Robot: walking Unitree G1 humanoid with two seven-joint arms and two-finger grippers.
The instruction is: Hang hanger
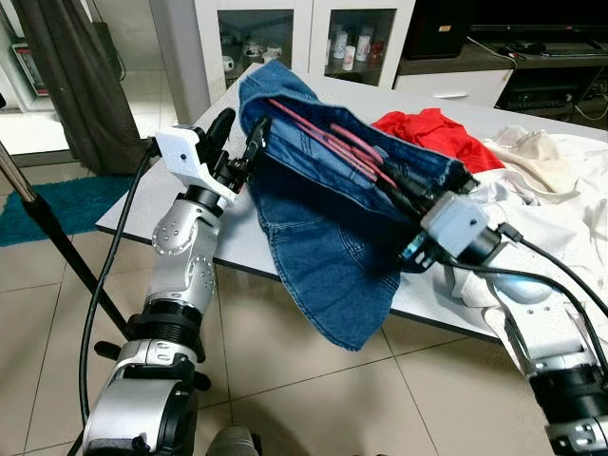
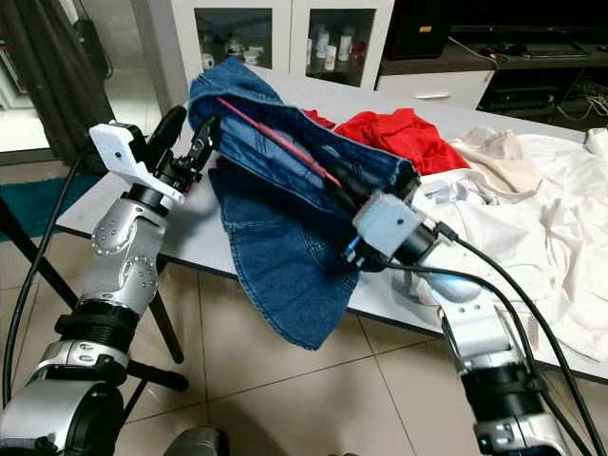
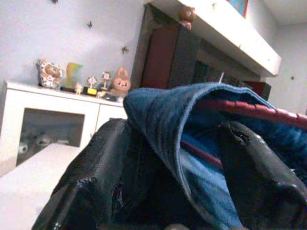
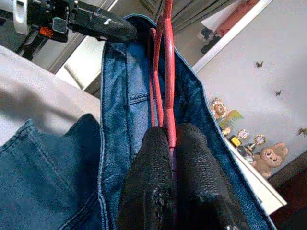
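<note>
A blue denim garment [image 1: 323, 237] hangs over the front edge of the white table [image 1: 142, 204], its waistband stretched open between my two grippers. A red hanger [image 1: 323, 138] runs inside the waistband. My right gripper [image 1: 407, 195] is shut on the hanger's near end, and the right wrist view shows its fingers [image 4: 144, 182] pinched together on the red bars [image 4: 165, 72]. My left gripper [image 1: 239, 131] is at the waistband's far end. It is open, with the denim edge [image 3: 163, 124] lying between its two spread fingers [image 3: 96, 182].
A red garment [image 1: 432, 133] and a heap of white clothes [image 1: 560, 190] lie on the table to the right. A dark stand pole [image 1: 57, 247] slants across the tiled floor at my left. A white cabinet [image 1: 285, 38] stands behind the table.
</note>
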